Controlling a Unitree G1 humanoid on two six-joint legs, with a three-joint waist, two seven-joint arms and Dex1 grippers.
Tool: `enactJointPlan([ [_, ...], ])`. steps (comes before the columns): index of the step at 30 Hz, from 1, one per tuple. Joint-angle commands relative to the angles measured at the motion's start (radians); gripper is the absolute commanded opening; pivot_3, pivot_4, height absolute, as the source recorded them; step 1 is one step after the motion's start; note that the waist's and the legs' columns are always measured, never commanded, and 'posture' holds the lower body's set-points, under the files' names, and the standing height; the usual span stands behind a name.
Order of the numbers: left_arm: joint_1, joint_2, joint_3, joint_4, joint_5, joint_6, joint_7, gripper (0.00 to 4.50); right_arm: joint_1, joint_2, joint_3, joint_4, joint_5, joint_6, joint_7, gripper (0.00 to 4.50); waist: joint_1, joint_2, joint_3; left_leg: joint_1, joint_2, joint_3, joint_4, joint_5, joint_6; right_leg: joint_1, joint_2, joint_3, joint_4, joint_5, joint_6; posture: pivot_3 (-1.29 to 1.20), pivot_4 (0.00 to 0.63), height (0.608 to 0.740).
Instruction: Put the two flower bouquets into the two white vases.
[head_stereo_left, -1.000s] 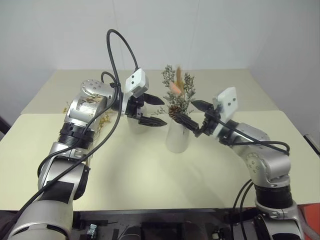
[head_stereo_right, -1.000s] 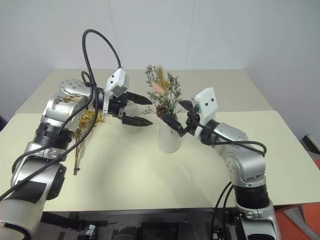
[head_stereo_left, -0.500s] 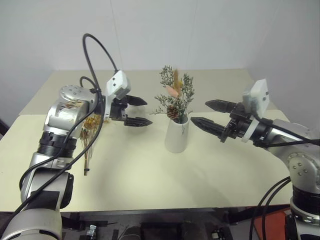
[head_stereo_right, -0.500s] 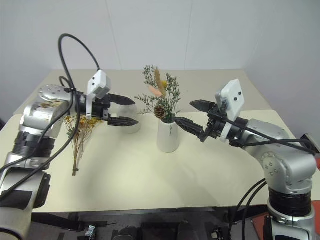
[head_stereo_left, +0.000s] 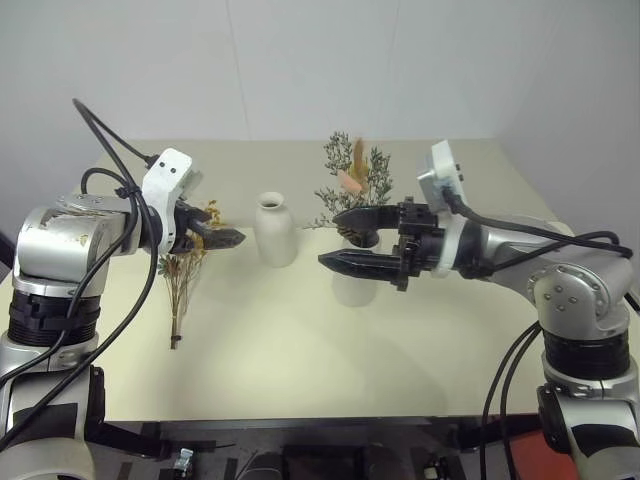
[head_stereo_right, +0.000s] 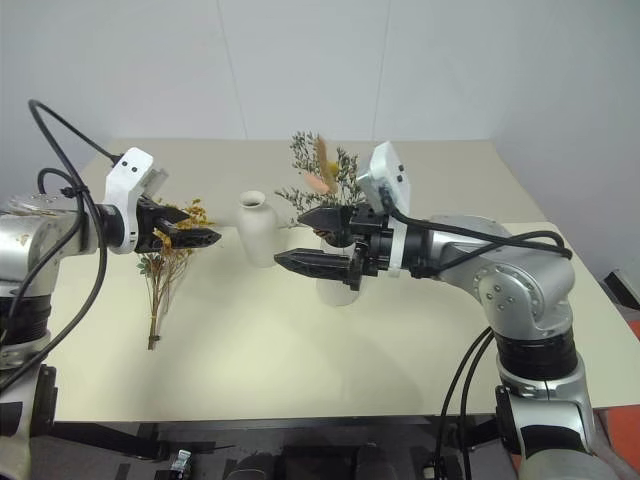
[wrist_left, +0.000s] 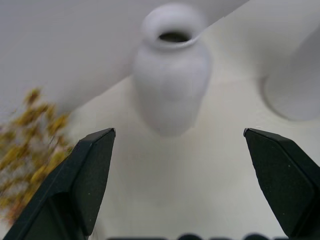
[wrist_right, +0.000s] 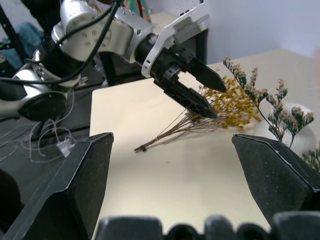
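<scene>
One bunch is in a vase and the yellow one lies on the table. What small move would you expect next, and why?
Probably the left tool dips down onto the yellow bouquet. It hangs open and empty just above the blossoms, the bouquet lies flat on the table, and the bottle-shaped vase beside it stands empty, while the grey-green bouquet already sits in the other vase.

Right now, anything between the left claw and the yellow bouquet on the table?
Nothing visible. The open left claw hangs just above the yellow bouquet's blossom end, empty. The bottle vase stands beside it, toward the right arm, out of the way.
</scene>
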Motion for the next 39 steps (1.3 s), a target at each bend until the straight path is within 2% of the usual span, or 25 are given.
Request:
enactJointPlan([
  [1,-0.02,0.003,0.059,0.013,0.03,0.131,0.124,4.5,-0.04,-0.014,0.03,0.015,-0.05,-0.031,0.039,4.49,0.0,0.0,0.0,0.0,0.0,0.0,0.0,0.0,0.0,0.0,0.0,0.0,0.0,0.0,0.0,0.0,0.15,0.74],
  [6,-0.072,-0.051,0.061,0.141,0.091,0.283,0.295,4.5,-0.071,-0.018,0.078,0.045,-0.109,-0.016,0.057,4.49,0.001,0.0,0.0,0.0,-0.001,0.0,0.0,0.0,0.0,0.0,0.0,0.0,0.0,0.0,0.0,0.0,0.15,0.74],
  [12,-0.165,-0.068,0.019,0.342,0.055,0.305,0.38,4.5,-0.093,-0.02,0.093,0.061,-0.134,-0.013,0.082,4.49,0.002,0.0,0.0,-0.001,-0.001,0.0,0.0,0.0,0.0,-0.001,0.0,0.0,0.0,0.001,-0.001,0.0,0.15,0.74],
  [22,-0.373,-0.111,0.011,0.87,0.052,0.305,0.548,4.5,-0.095,-0.03,0.099,0.05,-0.153,-0.008,0.104,4.49,-0.001,0.0,0.0,-0.001,-0.001,0.0,0.0,0.0,0.0,-0.001,-0.001,0.0,0.001,0.001,-0.001,0.0,0.15,0.74],
  [28,-0.392,-0.153,0.062,0.983,0.058,0.305,0.622,4.5,-0.112,-0.021,0.109,0.069,-0.177,-0.016,0.117,4.49,0.0,-0.001,0.0,-0.001,-0.001,0.0,0.0,0.0,0.0,-0.002,-0.001,0.0,0.001,0.001,-0.001,0.0,0.15,0.74],
  [34,-0.378,-0.192,0.112,0.968,0.087,0.305,0.68,4.5,-0.115,-0.014,0.108,0.069,-0.185,-0.013,0.127,4.49,0.001,-0.001,0.0,-0.002,-0.002,0.0,0.0,0.0,0.0,-0.002,-0.001,-0.001,0.001,0.001,-0.002,0.0,0.15,0.74],
  [37,-0.372,-0.195,0.118,0.963,0.093,0.305,0.688,3.91,-0.111,-0.012,0.104,0.064,-0.184,-0.007,0.126,4.5,0.0,-0.001,0.0,-0.002,-0.002,0.0,0.0,0.0,0.0,-0.002,-0.001,-0.001,0.001,0.001,-0.002,0.0,0.15,0.74],
  [39,-0.368,-0.192,0.121,0.962,0.095,0.305,0.693,3.36,-0.108,-0.014,0.103,0.059,-0.183,-0.002,0.127,4.5,0.0,-0.001,0.0,-0.002,-0.002,0.0,0.0,0.0,0.0,-0.002,-0.001,-0.001,0.001,0.001,-0.002,0.0,0.15,0.74],
])
